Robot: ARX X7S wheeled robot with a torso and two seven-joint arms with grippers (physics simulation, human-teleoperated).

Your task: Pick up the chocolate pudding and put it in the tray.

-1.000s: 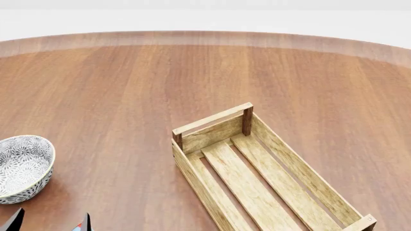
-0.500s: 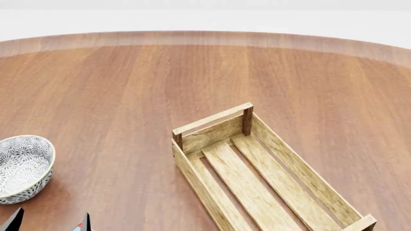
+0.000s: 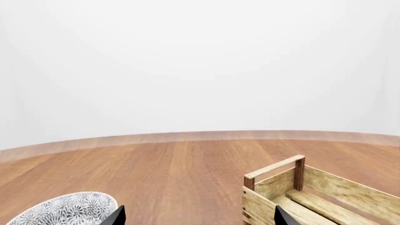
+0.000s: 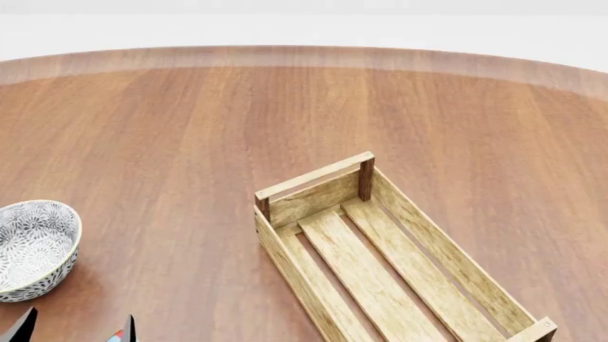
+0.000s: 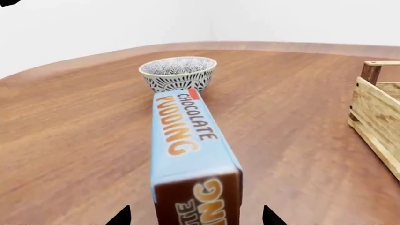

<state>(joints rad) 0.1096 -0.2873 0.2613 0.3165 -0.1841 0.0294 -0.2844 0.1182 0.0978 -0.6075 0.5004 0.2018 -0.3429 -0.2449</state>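
Observation:
The chocolate pudding (image 5: 187,140) lies flat on the wooden table, light-blue top up with orange lettering and its dark brown end facing the right wrist camera. My right gripper (image 5: 195,216) is open, one dark fingertip on each side of that near end, with a gap on both sides. In the head view only a small corner of the chocolate pudding (image 4: 117,335) peeks in at the bottom edge. The tray (image 4: 314,178), a long light-wood slatted crate, stands right of centre with nothing in it. My left gripper (image 3: 198,216) is open and holds nothing; its tips (image 4: 21,326) show at the head view's bottom left.
A round patterned grey-white bowl (image 4: 33,242) sits at the table's left, just beyond the far end of the carton (image 5: 178,70). The tray's corner post (image 5: 370,72) is off to the right of the carton. The round table's far edge (image 4: 304,51) curves across the back.

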